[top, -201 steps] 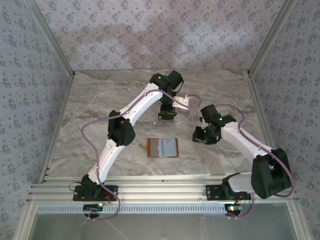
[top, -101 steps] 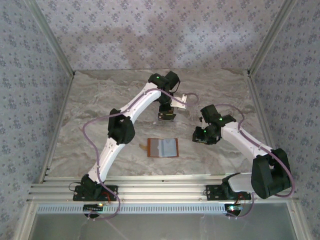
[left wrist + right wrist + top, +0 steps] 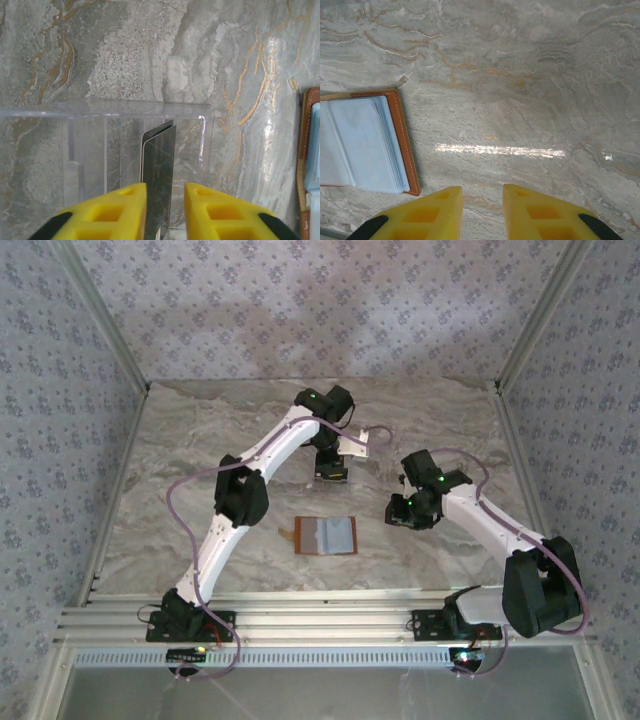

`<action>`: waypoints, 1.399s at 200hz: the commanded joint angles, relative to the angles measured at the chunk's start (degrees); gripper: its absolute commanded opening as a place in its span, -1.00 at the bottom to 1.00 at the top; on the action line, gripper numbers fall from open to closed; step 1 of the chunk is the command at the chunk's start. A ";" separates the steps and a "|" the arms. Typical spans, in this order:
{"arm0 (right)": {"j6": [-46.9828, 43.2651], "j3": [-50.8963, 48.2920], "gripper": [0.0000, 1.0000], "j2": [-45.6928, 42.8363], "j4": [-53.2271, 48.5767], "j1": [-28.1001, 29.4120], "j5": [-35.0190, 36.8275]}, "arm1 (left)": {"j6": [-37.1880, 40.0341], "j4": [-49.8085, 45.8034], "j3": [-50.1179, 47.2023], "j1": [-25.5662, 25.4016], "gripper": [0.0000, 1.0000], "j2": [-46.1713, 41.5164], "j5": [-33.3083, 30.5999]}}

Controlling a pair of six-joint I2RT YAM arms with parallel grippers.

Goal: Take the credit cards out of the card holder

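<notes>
We seem to be leaving the dark card (image 3: 160, 170) in the clear stand (image 3: 90, 130), left jaws parted around it, right jaws open near the spread card holder (image 3: 327, 536) mid-tabletop; next, lift straight off

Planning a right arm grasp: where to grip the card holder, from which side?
Grip the card holder by its brown edge, coming in from the right gripper side. It lies open and flat, so probably only the rim offers a pinch, and that edge is nearest.

I see the card holder (image 3: 327, 536) lying flat and open, grey-blue lining up. A dark credit card (image 3: 160, 165) stands on edge inside a clear stand (image 3: 90, 107).
</notes>
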 commanded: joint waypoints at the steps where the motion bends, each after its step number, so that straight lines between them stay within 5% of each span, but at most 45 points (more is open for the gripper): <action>1: -0.84 0.06 -0.43 -1.06 -1.21 -0.56 0.36 | -0.03 0.06 0.56 0.29 -0.36 -0.24 1.31; 65: -0.01 0.11 -0.43 -1.64 -0.44 -0.16 0.02 | -3.34 2.89 -0.15 0.41 -0.20 -5.14 2.28; 120: 1.01 0.26 -0.44 -1.34 1.15 1.09 -0.60 | -15.08 13.04 -13.69 3.73 -0.24 -16.62 12.72; 151: 1.53 0.73 -0.43 -0.84 1.72 2.24 -0.52 | -29.39 21.77 -22.45 5.88 -0.27 -22.71 13.11; 194: 2.02 1.76 -0.44 -0.21 2.06 3.23 -0.43 | -59.19 36.70 -37.21 9.85 -0.25 -29.71 14.02; 252: 3.52 2.52 -0.44 1.09 4.17 5.07 -2.49 | -82.37 47.78 -49.11 10.15 -0.41 -35.31 21.94; 280: 5.90 1.88 -0.43 1.75 7.23 6.05 -5.41 | -88.73 44.77 -54.11 9.75 -0.38 -39.61 16.65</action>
